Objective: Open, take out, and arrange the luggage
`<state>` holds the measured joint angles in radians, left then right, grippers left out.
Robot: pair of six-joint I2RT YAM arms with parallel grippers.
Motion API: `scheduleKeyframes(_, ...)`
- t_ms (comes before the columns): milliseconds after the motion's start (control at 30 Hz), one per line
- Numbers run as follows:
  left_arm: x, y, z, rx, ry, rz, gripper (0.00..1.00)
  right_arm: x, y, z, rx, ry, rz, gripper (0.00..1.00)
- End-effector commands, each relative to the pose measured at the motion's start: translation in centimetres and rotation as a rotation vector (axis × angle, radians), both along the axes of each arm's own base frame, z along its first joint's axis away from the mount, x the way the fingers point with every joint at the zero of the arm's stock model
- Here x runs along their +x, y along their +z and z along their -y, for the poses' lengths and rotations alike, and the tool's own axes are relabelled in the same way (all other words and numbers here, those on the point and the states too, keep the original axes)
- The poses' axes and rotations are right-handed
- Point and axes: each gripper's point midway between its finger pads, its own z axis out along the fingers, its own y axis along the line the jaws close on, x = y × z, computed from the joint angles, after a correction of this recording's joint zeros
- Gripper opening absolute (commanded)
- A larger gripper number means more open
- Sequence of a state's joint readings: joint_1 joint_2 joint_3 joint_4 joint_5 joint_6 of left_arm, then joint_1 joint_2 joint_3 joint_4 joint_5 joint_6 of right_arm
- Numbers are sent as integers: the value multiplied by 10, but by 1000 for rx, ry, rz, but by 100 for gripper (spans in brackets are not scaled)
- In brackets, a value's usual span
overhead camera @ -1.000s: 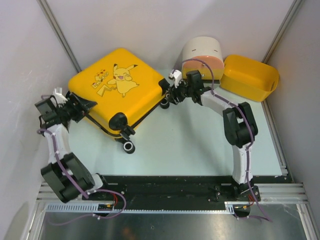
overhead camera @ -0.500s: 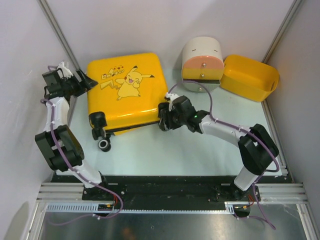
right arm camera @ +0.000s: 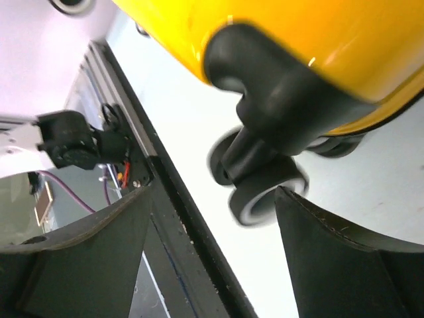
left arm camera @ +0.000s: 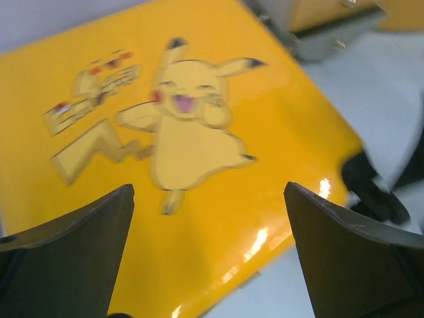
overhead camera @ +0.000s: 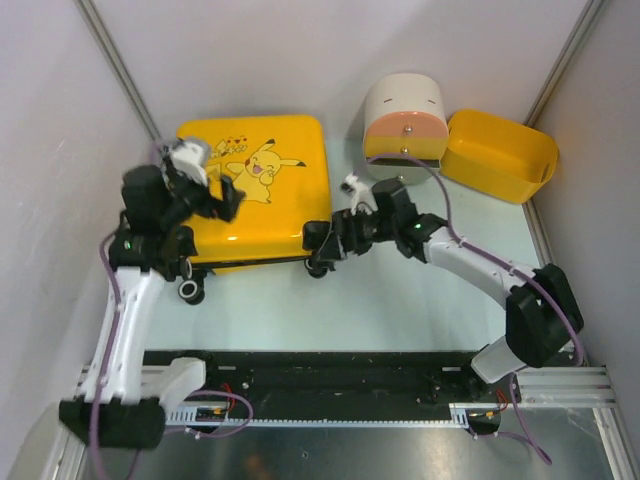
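Note:
The luggage (overhead camera: 270, 200), a yellow hard-shell suitcase with a Pikachu print, lies flat and closed at the back left of the table, print up. My left gripper (overhead camera: 228, 198) hovers over its left part, open, with the Pikachu print (left arm camera: 218, 132) showing between the fingers (left arm camera: 79, 252). My right gripper (overhead camera: 318, 240) is at the case's near right corner, open. In the right wrist view a black caster wheel (right arm camera: 262, 189) under the yellow corner (right arm camera: 298, 33) sits just off the right fingertip (right arm camera: 291, 205). Nothing is held.
A cream-and-orange drawer cabinet (overhead camera: 404, 120) stands at the back, with a plain yellow bin (overhead camera: 498, 155) to its right. Another wheel (overhead camera: 189, 291) sticks out at the case's near left corner. Walls close in on both sides, and a black rail (overhead camera: 330, 370) runs along the near edge.
The suitcase has turned to lie square to the table. My left arm swung from beside the case to above its lid. My right gripper let go of the near right wheel. Both jaws widened.

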<state>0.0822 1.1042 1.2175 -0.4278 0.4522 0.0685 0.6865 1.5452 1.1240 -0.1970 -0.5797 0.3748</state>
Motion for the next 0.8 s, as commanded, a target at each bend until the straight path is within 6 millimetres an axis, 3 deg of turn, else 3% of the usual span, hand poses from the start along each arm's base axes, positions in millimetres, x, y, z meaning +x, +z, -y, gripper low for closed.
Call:
scheduleKeyframes(0, -47, -31, 38, 416, -163, 105, 100, 9, 82, 18, 202, 77, 179, 80)
scheduleKeyframes(33, -55, -31, 38, 478, -156, 134, 100, 12, 80, 22, 191, 61, 177, 80)
scheduleKeyframes(67, -61, -36, 55, 545, -235, 167, 100, 17, 75, 27, 177, 42, 171, 80)
scheduleKeyframes(133, -69, -50, 66, 619, -307, 182, 100, 33, 66, 40, 152, -17, 151, 80)
scheduleKeyframes(267, -99, -71, 119, 770, -541, 278, 100, 62, 53, 65, 93, -151, 135, 80)
scheduleKeyframes(400, -121, -86, 159, 855, -749, 274, 100, 69, 45, 80, 59, -181, 136, 79)
scheduleKeyframes(500, -144, -107, 170, 1053, -957, 381, 100, 73, 42, 91, 44, -202, 140, 79)
scheduleKeyframes(600, -145, -122, 177, 1245, -1073, 474, 100, 77, 37, 105, 26, -230, 138, 79)
scheduleKeyframes(767, -131, -118, 200, 1392, -1138, 531, 100, 80, 31, 122, 16, -255, 123, 79)
